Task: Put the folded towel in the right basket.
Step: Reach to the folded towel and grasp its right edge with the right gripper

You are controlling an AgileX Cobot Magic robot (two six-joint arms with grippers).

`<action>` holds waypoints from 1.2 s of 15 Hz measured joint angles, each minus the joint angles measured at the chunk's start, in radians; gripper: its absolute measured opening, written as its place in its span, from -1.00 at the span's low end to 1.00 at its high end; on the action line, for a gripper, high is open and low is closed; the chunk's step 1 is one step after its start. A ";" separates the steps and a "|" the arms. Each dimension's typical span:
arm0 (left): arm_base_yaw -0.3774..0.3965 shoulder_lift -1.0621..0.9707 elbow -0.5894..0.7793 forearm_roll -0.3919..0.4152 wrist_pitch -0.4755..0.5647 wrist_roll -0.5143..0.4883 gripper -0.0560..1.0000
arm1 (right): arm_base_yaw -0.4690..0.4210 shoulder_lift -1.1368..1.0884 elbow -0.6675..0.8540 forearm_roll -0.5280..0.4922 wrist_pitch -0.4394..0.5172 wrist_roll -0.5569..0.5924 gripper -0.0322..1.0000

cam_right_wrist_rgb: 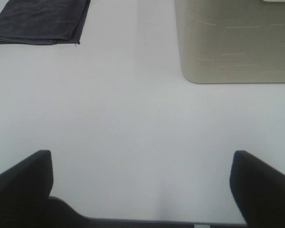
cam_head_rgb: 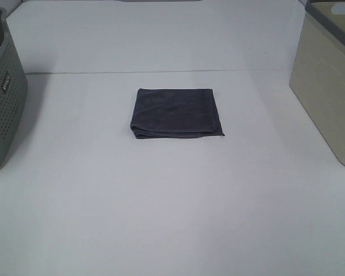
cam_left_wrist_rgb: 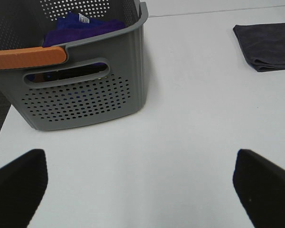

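The folded dark grey towel (cam_head_rgb: 176, 112) lies flat on the white table, near the middle. It also shows in the left wrist view (cam_left_wrist_rgb: 268, 46) and in the right wrist view (cam_right_wrist_rgb: 40, 21). The right basket (cam_head_rgb: 328, 86), beige with a dark rim, stands at the table's right edge; its wall shows in the right wrist view (cam_right_wrist_rgb: 235, 40). My left gripper (cam_left_wrist_rgb: 140, 190) is open and empty, far from the towel. My right gripper (cam_right_wrist_rgb: 142, 187) is open and empty, short of the towel and the beige basket. Neither arm shows in the exterior high view.
A grey perforated basket (cam_head_rgb: 3, 92) stands at the table's left edge. In the left wrist view it (cam_left_wrist_rgb: 85, 90) has an orange handle (cam_left_wrist_rgb: 28, 57) and holds purple-blue cloth (cam_left_wrist_rgb: 83, 26). The white table (cam_head_rgb: 172, 207) stretches between the baskets.
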 joint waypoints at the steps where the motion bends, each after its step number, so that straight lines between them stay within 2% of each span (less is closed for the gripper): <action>1: 0.000 0.000 0.000 0.000 0.000 0.000 0.98 | 0.000 0.000 0.000 0.000 0.000 0.000 0.94; 18: 0.000 0.000 0.000 -0.003 0.000 0.000 0.98 | 0.000 0.000 0.000 -0.001 0.000 0.000 0.94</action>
